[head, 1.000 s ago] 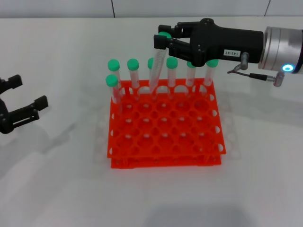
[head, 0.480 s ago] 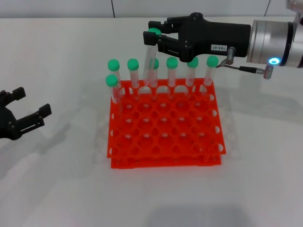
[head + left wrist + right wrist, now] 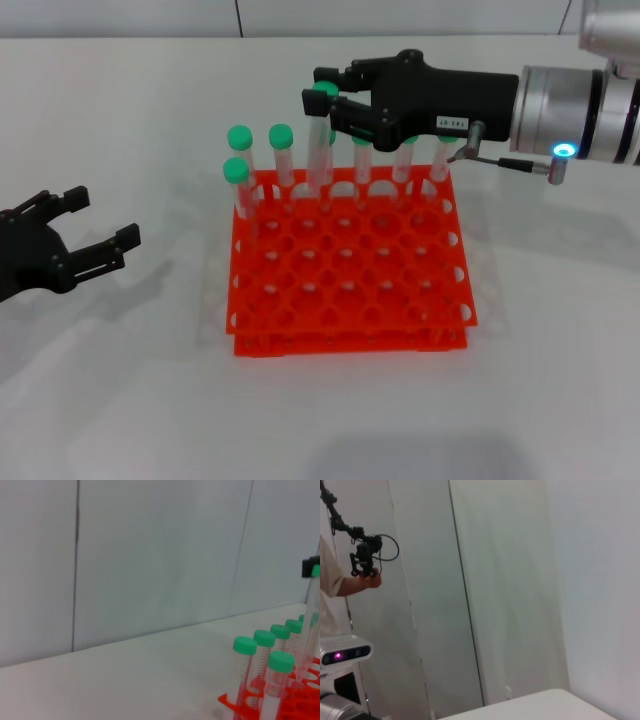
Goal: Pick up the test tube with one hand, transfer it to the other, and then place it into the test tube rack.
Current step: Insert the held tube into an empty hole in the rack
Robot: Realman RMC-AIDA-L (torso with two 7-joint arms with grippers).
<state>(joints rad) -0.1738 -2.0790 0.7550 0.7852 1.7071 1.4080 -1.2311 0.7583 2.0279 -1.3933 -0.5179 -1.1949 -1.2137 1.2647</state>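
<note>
The right pincer [image 3: 322,100] clamped the test tube [image 3: 319,150] by its green cap, its foot just above the rack [image 3: 350,285] at twelve o'clock. It needed lowering plumb before release. The left pincer [image 3: 95,235] waited open and empty at nine o'clock.

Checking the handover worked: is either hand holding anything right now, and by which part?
The right hand grips the test tube at its green-capped top, above the test tube rack. The left hand is open, holding nothing.
</note>
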